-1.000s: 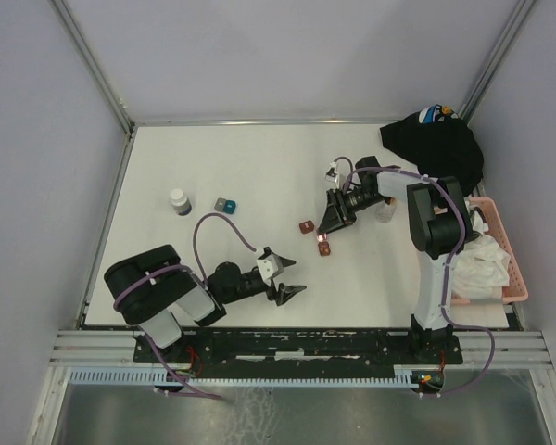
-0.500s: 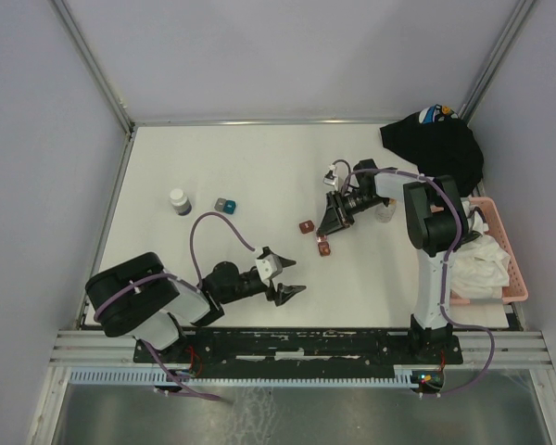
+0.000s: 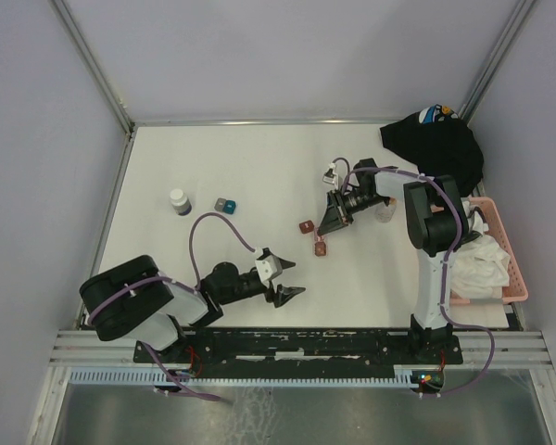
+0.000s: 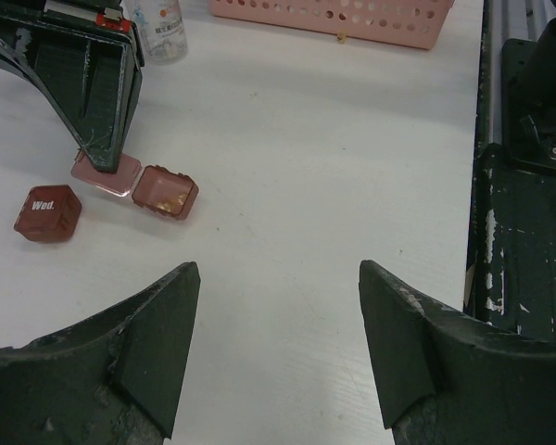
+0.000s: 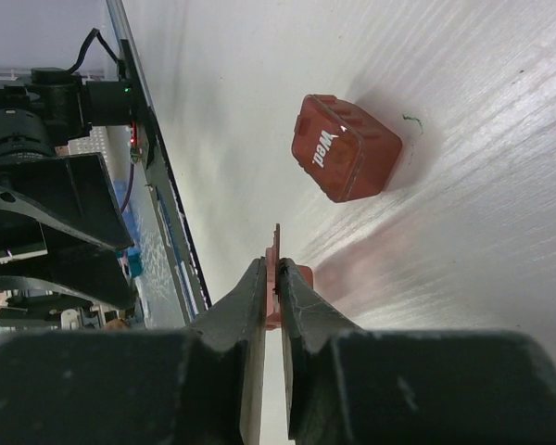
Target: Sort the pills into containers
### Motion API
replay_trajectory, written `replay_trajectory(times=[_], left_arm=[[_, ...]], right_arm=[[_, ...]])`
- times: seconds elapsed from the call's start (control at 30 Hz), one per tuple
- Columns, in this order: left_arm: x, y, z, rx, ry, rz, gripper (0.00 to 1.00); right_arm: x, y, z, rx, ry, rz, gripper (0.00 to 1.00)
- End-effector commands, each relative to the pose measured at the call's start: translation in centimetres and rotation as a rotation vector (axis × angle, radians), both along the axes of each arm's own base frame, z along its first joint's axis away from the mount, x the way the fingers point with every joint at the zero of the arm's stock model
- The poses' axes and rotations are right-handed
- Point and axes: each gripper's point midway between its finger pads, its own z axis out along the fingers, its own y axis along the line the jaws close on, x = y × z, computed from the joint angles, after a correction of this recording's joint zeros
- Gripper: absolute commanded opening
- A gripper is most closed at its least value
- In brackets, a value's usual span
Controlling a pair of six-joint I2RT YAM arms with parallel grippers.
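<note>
The open red container (image 4: 165, 190) sits on the tabletop (image 4: 334, 139) just beyond my right tool (image 5: 276, 267), whose tips are pinched together on its flipped-out lid (image 4: 102, 172). Lid and body lie in line, running away from that arm. Something yellowish lies inside, too small to name. The "Wed." container (image 4: 46, 213) alongside is closed. My left tool (image 4: 278, 273) hangs spread and empty, well apart.

Clear vial (image 4: 161, 32), top beyond edge
</note>
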Motion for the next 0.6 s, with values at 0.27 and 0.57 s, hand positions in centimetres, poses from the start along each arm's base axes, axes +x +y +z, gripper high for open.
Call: replay_trajectory(times=[0.27,0.57], left_arm=[[-0.3,0.6,3.3,-0.121,0.009,0.034,0.80],[-1.1,2.0,6.9,-0.271,0.037,0.054,0.87]], right_arm=[[-0.5,0.8,5.8,0.168,-0.153,0.112,0.11],[-1.7,0.7,11.4,0.230,-0.311,0.139,0.11]])
